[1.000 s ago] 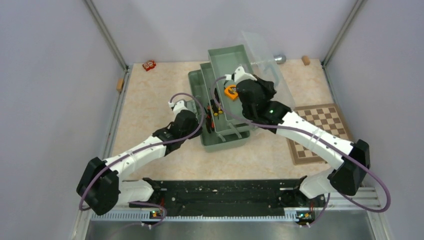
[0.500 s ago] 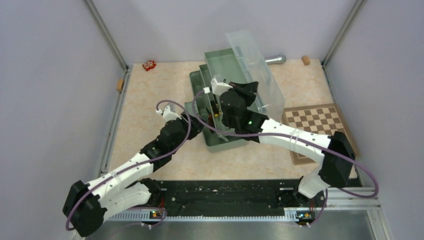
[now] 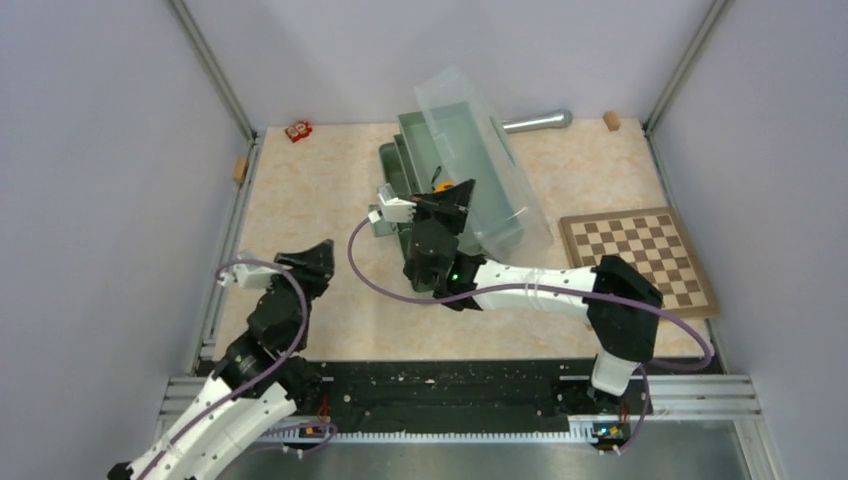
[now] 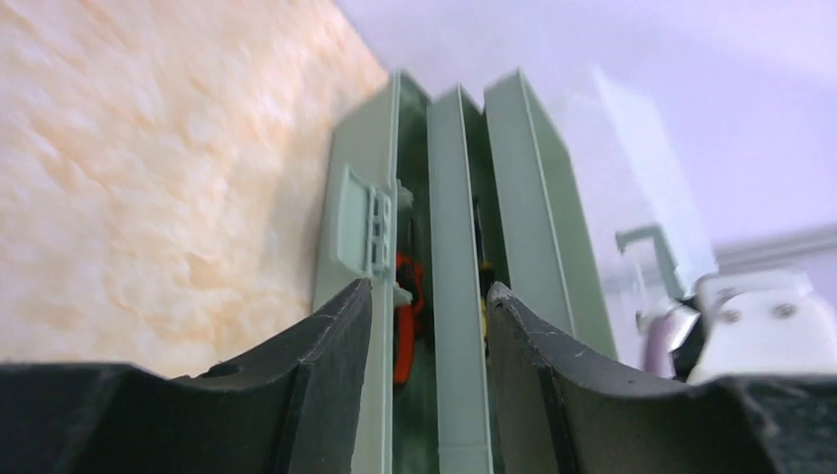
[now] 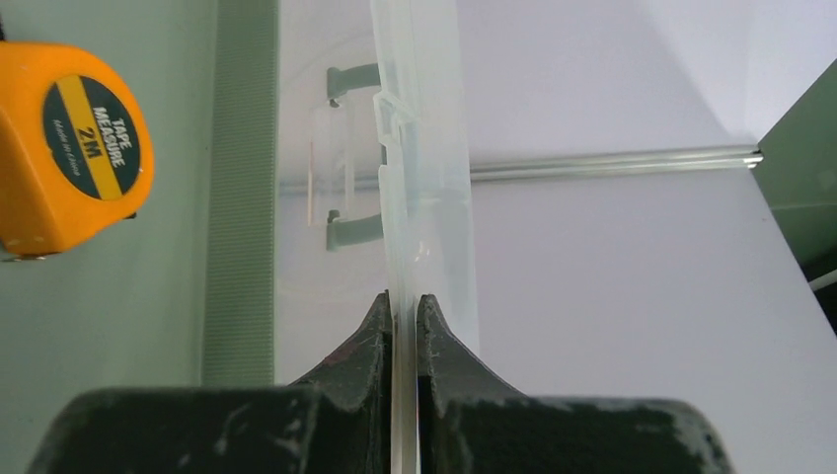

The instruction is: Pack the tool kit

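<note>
Your right gripper [image 5: 405, 316] pinches the edge of the translucent lid [image 5: 426, 148] — the toolbox [image 3: 392, 165] sits upper centre, tape measure [image 5: 69, 148] inside. Your left gripper [image 4: 429, 291], lower left, stands fingers apart — holding nothing.

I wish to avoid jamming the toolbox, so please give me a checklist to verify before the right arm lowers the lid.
1. Grip: the right gripper pinches the lid at its edge: ok.
2. Other arm: the left gripper is open, empty and apart from the toolbox: ok.
3. The tape measure lies in the tray: ok.
4. The orange-handled tool sits below the rim: cannot tell.
5. The lid is shut: not ok, it stands tilted, half open.
</note>
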You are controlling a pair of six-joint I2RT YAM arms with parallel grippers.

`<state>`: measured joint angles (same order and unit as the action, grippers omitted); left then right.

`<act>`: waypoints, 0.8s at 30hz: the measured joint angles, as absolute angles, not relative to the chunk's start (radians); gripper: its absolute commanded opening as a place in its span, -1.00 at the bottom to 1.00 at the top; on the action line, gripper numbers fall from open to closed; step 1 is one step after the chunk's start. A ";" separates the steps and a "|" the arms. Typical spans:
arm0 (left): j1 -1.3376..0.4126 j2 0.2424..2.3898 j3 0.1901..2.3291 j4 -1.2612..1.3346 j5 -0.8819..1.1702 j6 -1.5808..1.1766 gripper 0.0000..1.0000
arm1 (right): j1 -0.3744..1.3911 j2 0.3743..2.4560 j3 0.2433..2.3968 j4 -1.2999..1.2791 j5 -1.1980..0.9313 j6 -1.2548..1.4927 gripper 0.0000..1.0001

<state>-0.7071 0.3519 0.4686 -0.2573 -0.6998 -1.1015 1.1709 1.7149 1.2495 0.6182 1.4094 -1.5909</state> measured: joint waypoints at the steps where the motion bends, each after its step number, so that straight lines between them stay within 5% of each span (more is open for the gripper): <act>1: -0.707 0.300 0.471 -0.281 -0.737 -1.087 0.03 | 1.180 1.733 1.250 0.665 1.413 -1.626 -1.00; 5: -0.707 0.190 0.498 -0.381 -0.857 -1.037 0.04 | 1.215 1.815 1.250 0.844 1.418 -1.777 -0.92; 9: -0.707 0.177 0.533 -0.448 -0.915 -0.999 0.04 | 1.268 1.928 1.261 1.038 1.404 -1.937 -0.38; 11: -0.707 0.177 0.548 -0.471 -0.931 -0.978 0.04 | 1.296 2.000 1.278 1.117 1.397 -1.980 0.10; 13: -0.707 0.177 0.562 -0.489 -0.942 -0.960 0.04 | 1.330 2.068 1.292 1.176 1.395 -2.006 0.80; 14: -0.708 0.177 0.570 -0.498 -0.947 -0.950 0.04 | 1.354 2.095 1.303 1.195 1.376 -2.044 0.96; 24: -0.708 0.172 0.675 -0.559 -1.014 -0.867 0.04 | 1.570 2.239 1.425 1.132 1.348 -1.878 0.98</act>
